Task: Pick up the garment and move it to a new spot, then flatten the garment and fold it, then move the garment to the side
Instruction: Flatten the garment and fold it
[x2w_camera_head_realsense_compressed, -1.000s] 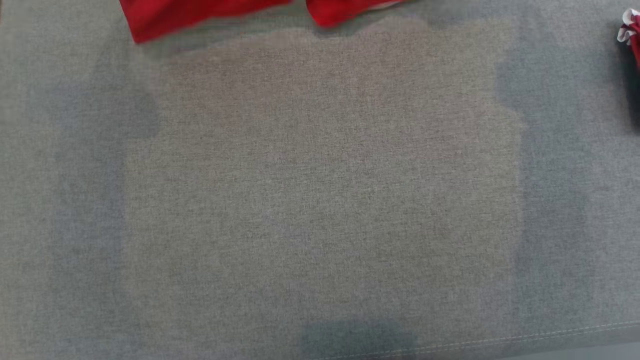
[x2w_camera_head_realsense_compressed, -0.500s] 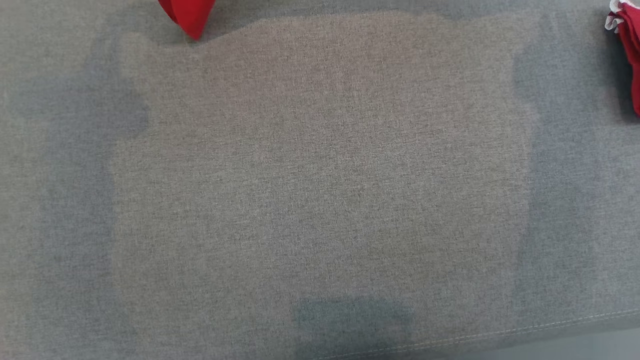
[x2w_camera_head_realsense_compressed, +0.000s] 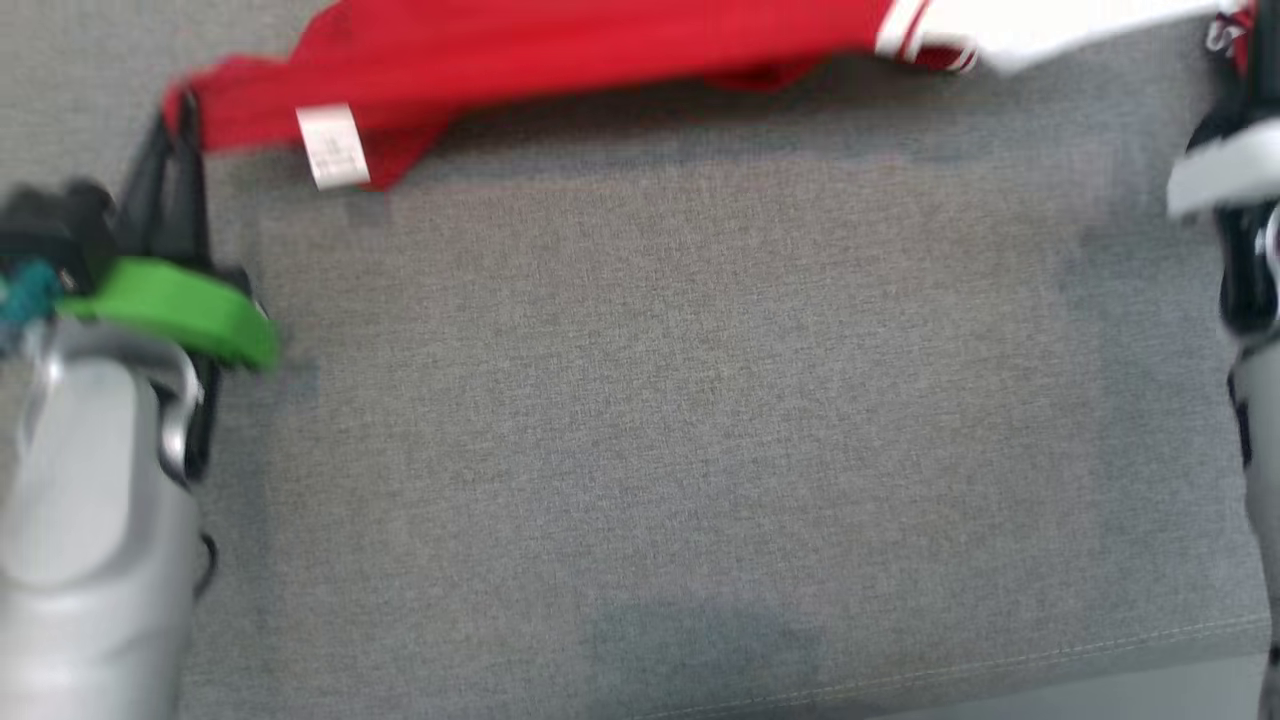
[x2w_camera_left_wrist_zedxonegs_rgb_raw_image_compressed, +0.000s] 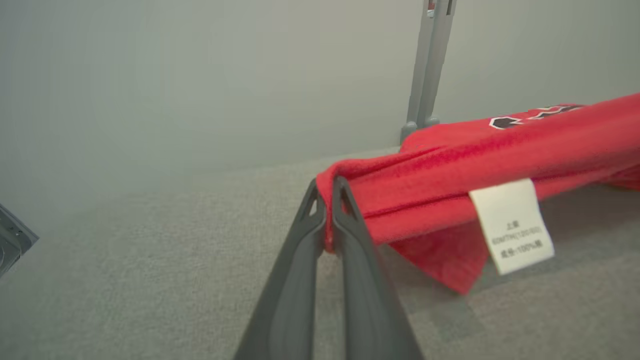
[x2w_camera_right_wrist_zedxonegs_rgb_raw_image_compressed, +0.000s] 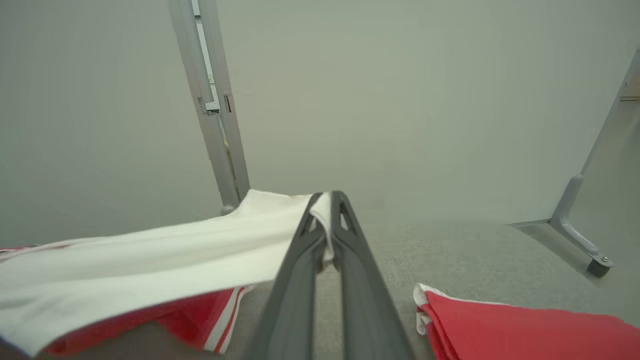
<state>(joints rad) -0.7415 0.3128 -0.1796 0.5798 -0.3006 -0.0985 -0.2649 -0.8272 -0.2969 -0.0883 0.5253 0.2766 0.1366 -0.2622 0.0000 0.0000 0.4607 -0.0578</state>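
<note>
The garment (x2w_camera_head_realsense_compressed: 600, 50) is red with a white part (x2w_camera_head_realsense_compressed: 1050, 25) and a white label (x2w_camera_head_realsense_compressed: 333, 147). It hangs stretched across the top of the head view, just above the grey surface. My left gripper (x2w_camera_head_realsense_compressed: 180, 115) is shut on its red left end, and the left wrist view shows the fingertips (x2w_camera_left_wrist_zedxonegs_rgb_raw_image_compressed: 340, 200) pinching the red hem (x2w_camera_left_wrist_zedxonegs_rgb_raw_image_compressed: 450, 165) next to the label (x2w_camera_left_wrist_zedxonegs_rgb_raw_image_compressed: 512, 225). My right gripper (x2w_camera_right_wrist_zedxonegs_rgb_raw_image_compressed: 327, 200) is shut on the white end (x2w_camera_right_wrist_zedxonegs_rgb_raw_image_compressed: 175, 255) of the garment. Its pale forearm (x2w_camera_head_realsense_compressed: 1255, 420) stands at the head view's right edge.
A grey fabric surface (x2w_camera_head_realsense_compressed: 650, 400) spreads below, with its stitched front edge (x2w_camera_head_realsense_compressed: 1000, 680) at the bottom. Another folded red and white garment (x2w_camera_right_wrist_zedxonegs_rgb_raw_image_compressed: 525, 330) lies to the right of my right gripper. Grey metal posts (x2w_camera_right_wrist_zedxonegs_rgb_raw_image_compressed: 215, 125) (x2w_camera_left_wrist_zedxonegs_rgb_raw_image_compressed: 425, 75) stand before a pale wall.
Only scraps of red showed at the top edge before. Now the garment spans the top of the head view, and both arms have come into view at its sides.
</note>
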